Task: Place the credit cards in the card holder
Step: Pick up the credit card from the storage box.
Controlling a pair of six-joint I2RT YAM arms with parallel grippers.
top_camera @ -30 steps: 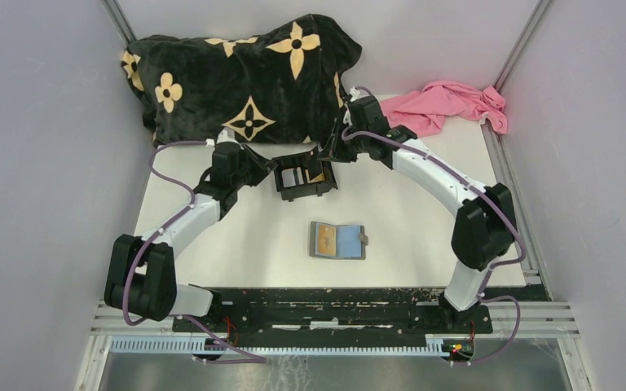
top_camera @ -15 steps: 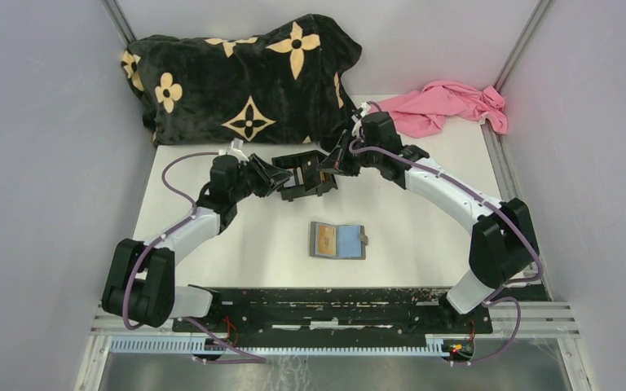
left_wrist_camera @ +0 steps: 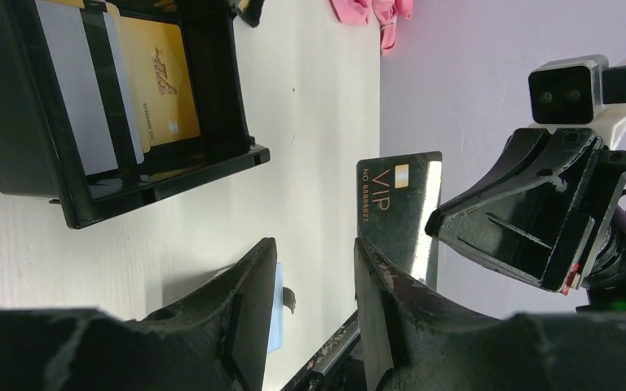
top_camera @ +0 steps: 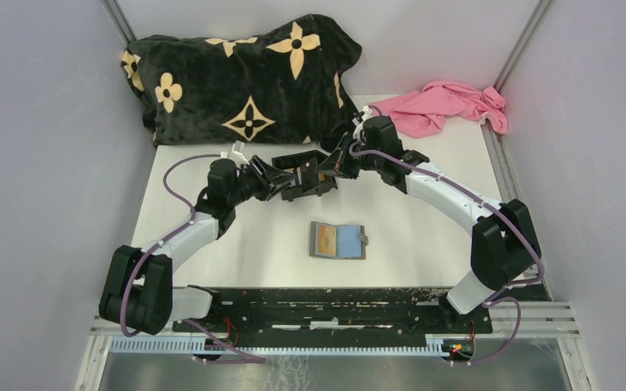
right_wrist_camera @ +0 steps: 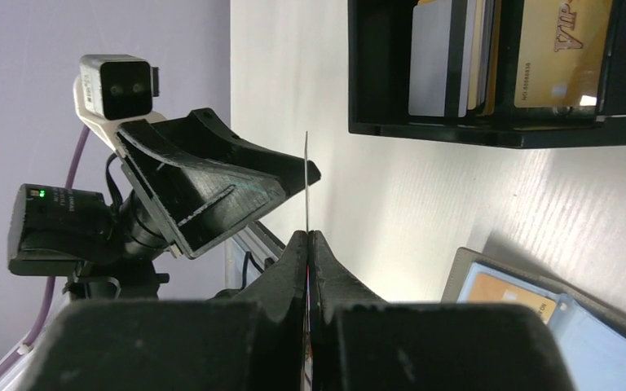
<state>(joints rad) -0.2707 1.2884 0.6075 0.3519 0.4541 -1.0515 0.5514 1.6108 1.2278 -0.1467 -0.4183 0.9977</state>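
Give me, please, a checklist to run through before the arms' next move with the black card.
1. Right gripper shut on the black card: ok.
2. Left gripper open beside that card: ok.
3. Card sits between the left gripper's fingers: cannot tell.
4. Card holder lying open, inner side up: ok.
5. Black box clear of both grippers: ok.

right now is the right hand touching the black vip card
Touching. The right wrist view shows the right hand clamped shut on the black card, seen edge-on.
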